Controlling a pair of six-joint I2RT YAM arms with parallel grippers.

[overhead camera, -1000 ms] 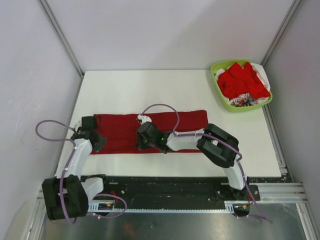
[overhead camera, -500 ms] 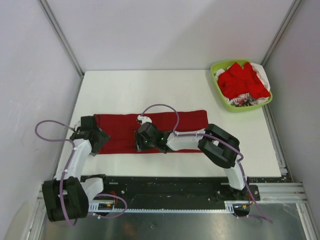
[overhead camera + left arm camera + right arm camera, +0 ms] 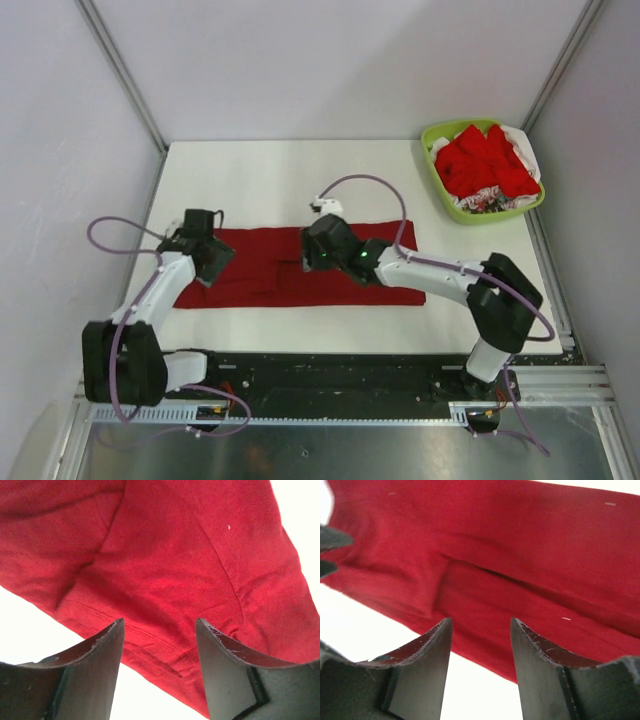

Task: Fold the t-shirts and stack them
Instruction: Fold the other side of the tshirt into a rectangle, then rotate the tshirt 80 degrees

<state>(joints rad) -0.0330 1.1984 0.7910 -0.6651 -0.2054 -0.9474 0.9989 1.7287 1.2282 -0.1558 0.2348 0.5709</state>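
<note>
A dark crimson t-shirt (image 3: 255, 268) lies on the white table (image 3: 250, 180) as a long folded strip running left to right. My left gripper (image 3: 212, 262) hovers over the strip's left end, open, with nothing between its fingers. In the left wrist view, the left gripper (image 3: 160, 625) frames the shirt (image 3: 175, 555) and its near hem. My right gripper (image 3: 306, 258) hangs over the middle of the strip, also open and empty. The right wrist view has the right gripper (image 3: 481, 622) above the shirt (image 3: 520, 555) and its near edge. Brighter red t-shirts (image 3: 485, 160) sit bunched in the basket.
A lime-green basket (image 3: 428, 133) stands at the far right corner of the table, with white and patterned cloth (image 3: 522, 140) under the red shirts. Grey walls close in the table on the left, back and right. The arms' mounting rail (image 3: 330, 375) runs along the near edge.
Both grippers have gone from shut to open and let go of the crimson shirt. Both have lifted and moved a little towards the far side. The right arm now bends more at the elbow.
</note>
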